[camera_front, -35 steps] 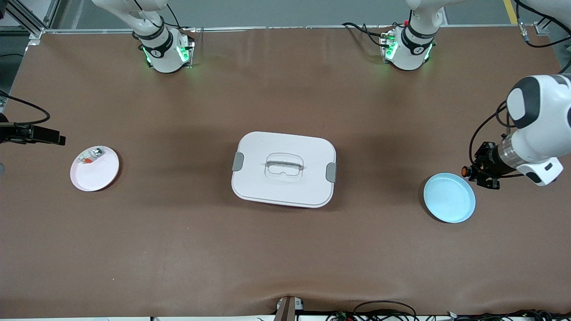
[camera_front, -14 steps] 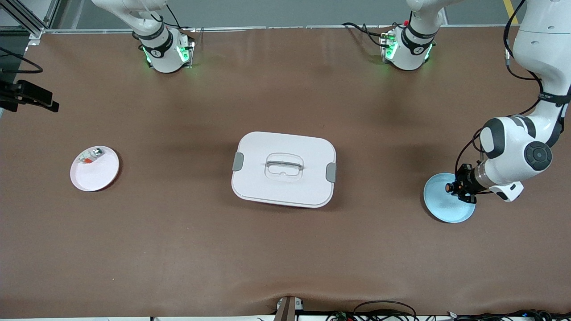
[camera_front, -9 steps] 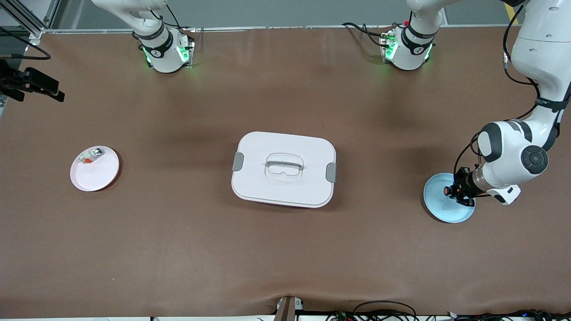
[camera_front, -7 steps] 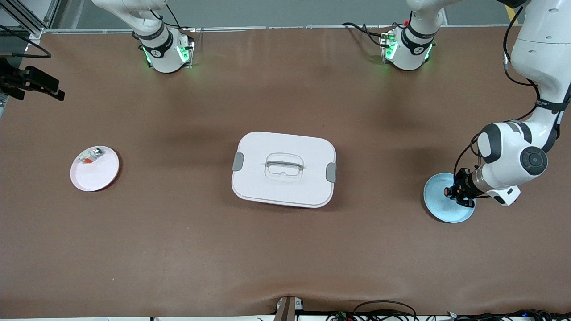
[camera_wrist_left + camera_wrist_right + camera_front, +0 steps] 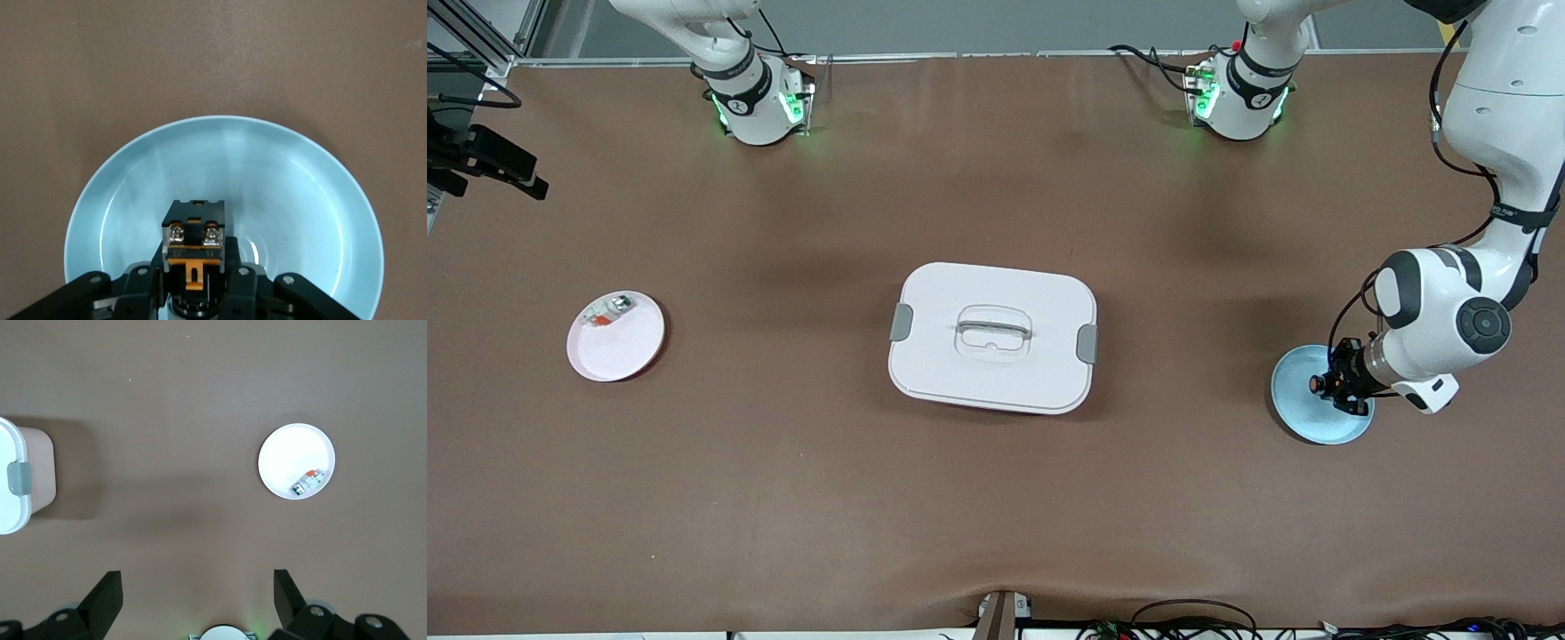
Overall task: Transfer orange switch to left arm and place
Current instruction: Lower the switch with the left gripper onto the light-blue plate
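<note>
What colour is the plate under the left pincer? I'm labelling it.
Light blue plate, clearest in the left wrist view.

**What our two arms look like**

Our arms (image 5: 1458, 302) are glossy white with black joint bands and round black caps. Green lights glow at both bases (image 5: 758, 105). Black cables loop along the links, and silver screws dot our black grippers (image 5: 193, 293).
</note>
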### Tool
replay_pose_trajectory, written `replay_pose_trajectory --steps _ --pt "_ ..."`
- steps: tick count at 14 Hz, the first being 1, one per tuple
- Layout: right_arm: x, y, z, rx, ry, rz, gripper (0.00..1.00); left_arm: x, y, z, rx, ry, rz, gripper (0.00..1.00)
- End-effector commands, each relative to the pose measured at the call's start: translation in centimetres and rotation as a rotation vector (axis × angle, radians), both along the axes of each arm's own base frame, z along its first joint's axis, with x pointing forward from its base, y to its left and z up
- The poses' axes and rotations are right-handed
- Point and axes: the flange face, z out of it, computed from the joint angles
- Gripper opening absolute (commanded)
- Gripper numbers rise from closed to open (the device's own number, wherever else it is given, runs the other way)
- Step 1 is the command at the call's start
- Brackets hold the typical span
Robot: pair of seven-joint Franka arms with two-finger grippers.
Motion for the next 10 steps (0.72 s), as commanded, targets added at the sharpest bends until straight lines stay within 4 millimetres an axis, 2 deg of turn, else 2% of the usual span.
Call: replay_pose_trajectory --steps 1,2,3,4,7,8,9,10 --pt "-0.6 0.3 0.2 0.012 -0.013 -0.026 1.00 0.5 -0.6 0.1 0.011 -0.013 -0.013 0.09" --pt "-0.6 0.9 0.2 0.010 -0.011 -0.014 1.00 0.8 -0.6 0.4 0.012 -0.020 -0.013 0.12" --pt "-0.4 0.8 0.1 0.009 -0.013 -0.014 1.00 1.0 -0.6 0.6 0.013 -0.025 -0.013 0.23" --pt "-0.5 0.8 0.1 0.009 -0.011 -0.014 1.00 1.0 -0.7 0.6 0.012 -0.025 -0.016 0.28" --pt "-0.6 -0.2 0.0 0.015 -0.006 -0.041 1.00 0.9 0.0 0.7 0.011 -0.026 -0.018 0.50" --pt "-0.6 -0.2 0.1 0.015 -0.006 -0.038 1.00 1.0 -0.7 0.6 0.011 -0.024 -0.029 0.57" --pt "-0.6 -0.2 0.1 0.015 -0.006 -0.037 1.00 0.9 0.1 0.5 0.012 -0.023 -0.023 0.60" --pt "-0.6 -0.2 0.1 0.014 -0.008 -0.038 1.00 1.0 0.1 0.7 0.014 -0.025 -0.026 0.65"
